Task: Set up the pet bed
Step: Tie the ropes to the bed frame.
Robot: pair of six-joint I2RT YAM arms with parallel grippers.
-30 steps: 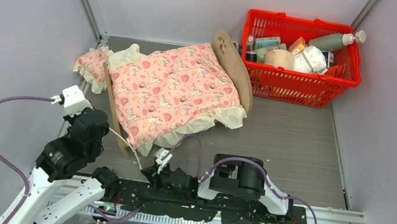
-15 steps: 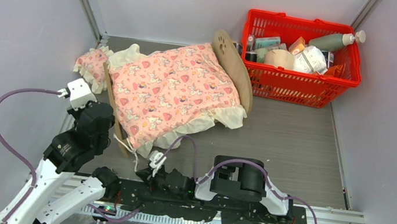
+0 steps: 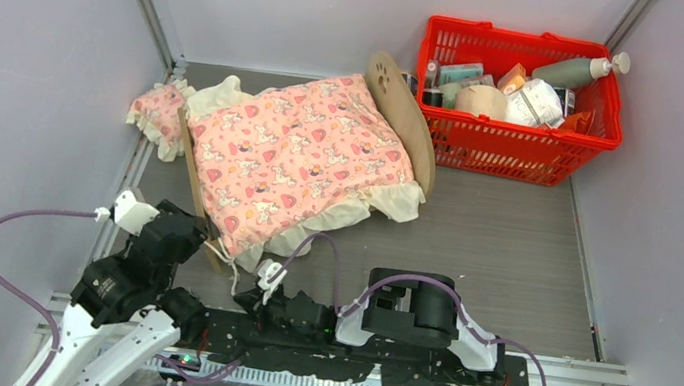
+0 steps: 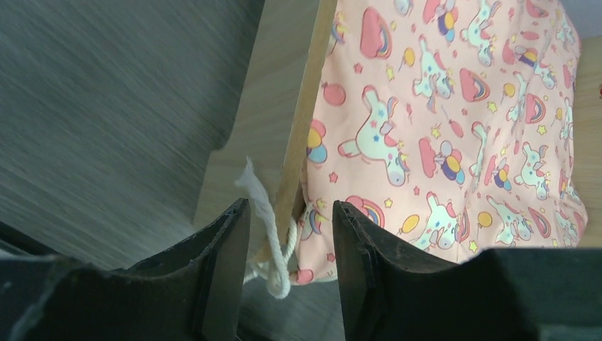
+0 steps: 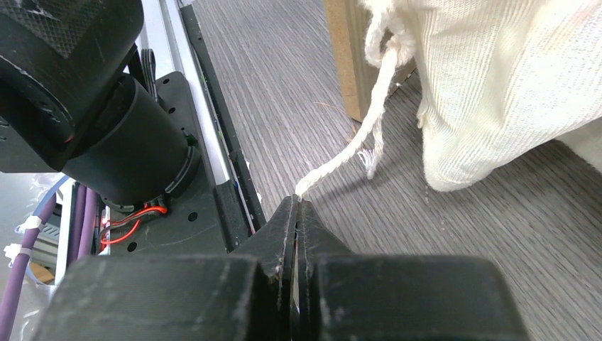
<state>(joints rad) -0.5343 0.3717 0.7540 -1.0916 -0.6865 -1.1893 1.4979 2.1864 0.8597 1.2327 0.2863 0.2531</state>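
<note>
**1. Change of state**
- The left pincer point(image 4: 289, 210) was closed a second ago. Its jaws now stand apart and clamp nothing. A white cord point(image 4: 273, 245) hangs loose between them, against the corner of the footboard point(image 4: 284, 106).
- In the top view the left arm has come down to the near end of the footboard, beside the cord.
- The right pincer point(image 5: 297, 206) is unchanged: jaws together, clamped on the frayed end of the cord, low over the table at 6 o'clock of the bed.
- The pet bed point(image 3: 407, 121) has not shifted.

**2. Meaning for the task**
- Judgement: the left arm's work on the cord at the footboard corner is not finished, and for now only the right arm retains the cord.
- The blanket point(image 3: 298, 157) already covers the bed.
- The pillow point(image 3: 155, 114) lies off the frame at 10 o'clock of the bed, touching the footboard end. Placing it probably remains.

**3. Surface and room**
- The bed stands left of centre on the table point(image 3: 511, 257), which has a grey wood-grain top. The headboard points to 1 o'clock and the footboard to 7 o'clock.
- A red basket point(image 3: 511, 146) of toiletries sits at 2 o'clock, just beside the headboard.
- Pale walls close the left, far and right sides.
- The footboard is near the left wall, so the left arm works in a narrow gap.
</note>
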